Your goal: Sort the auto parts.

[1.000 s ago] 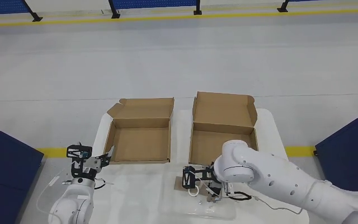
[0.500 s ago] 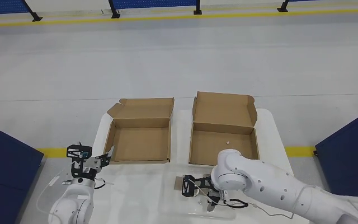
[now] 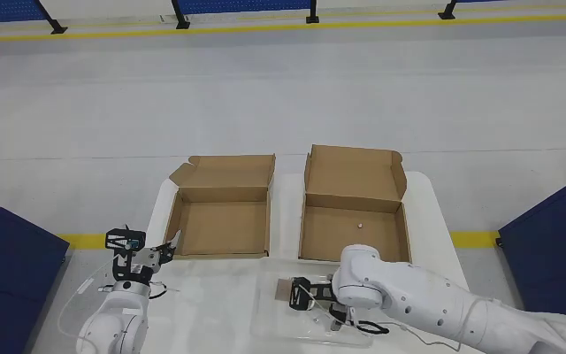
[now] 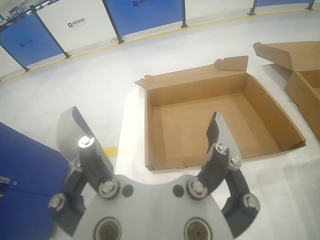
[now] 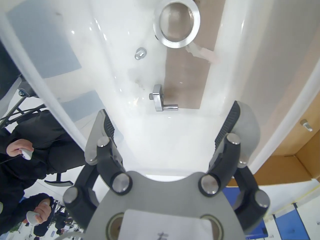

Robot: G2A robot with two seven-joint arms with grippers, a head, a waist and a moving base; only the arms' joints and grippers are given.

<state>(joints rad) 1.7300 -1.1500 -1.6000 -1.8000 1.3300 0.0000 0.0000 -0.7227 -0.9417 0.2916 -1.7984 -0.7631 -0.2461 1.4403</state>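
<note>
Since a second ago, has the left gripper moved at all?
No. The left gripper stays open beside the near corner of the left cardboard box, exactly as before.

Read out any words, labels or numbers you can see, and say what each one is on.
Partition panels: one logo word repeated on each, a brand name, so left unquoted.
White label at the base of the right pincer: cut off at the edge, unreadable.
Cardboard box: no print to be seen.
</note>
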